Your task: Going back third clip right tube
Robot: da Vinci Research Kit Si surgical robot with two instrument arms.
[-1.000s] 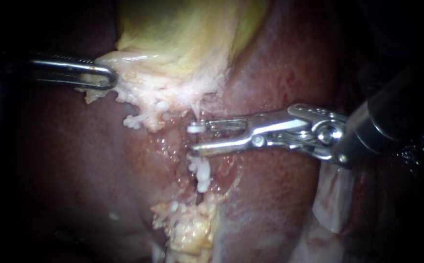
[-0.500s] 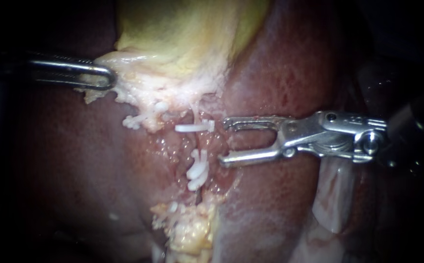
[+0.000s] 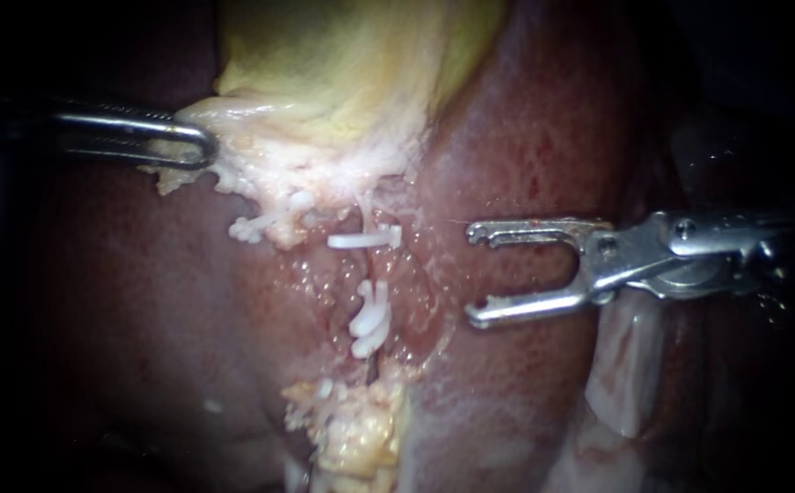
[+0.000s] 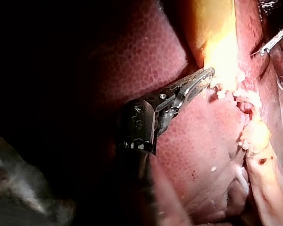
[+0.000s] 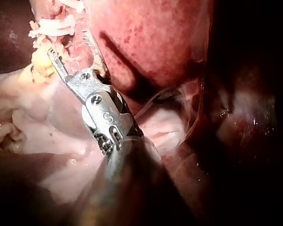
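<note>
Right instrument (image 3: pixel 475 274): jaws wide open, empty, nothing between them. Ahead of its upper jaw, clear of it, a white clip (image 3: pixel 365 240) sits across the tube (image 3: pixel 367 267); two more clips (image 3: pixel 370 321) lie ahead of the lower jaw, further along the same tube. Left instrument (image 3: pixel 205 144): jaws clamped on the pale edge of the gallbladder (image 3: pixel 324 110), well apart from the clips, liver (image 3: pixel 525 137) all around.

White clip (image 3: pixel 363 241) crosswise on a thin pale tube (image 3: pixel 361 215) (two more clips (image 3: pixel 370 319) just below)
</note>
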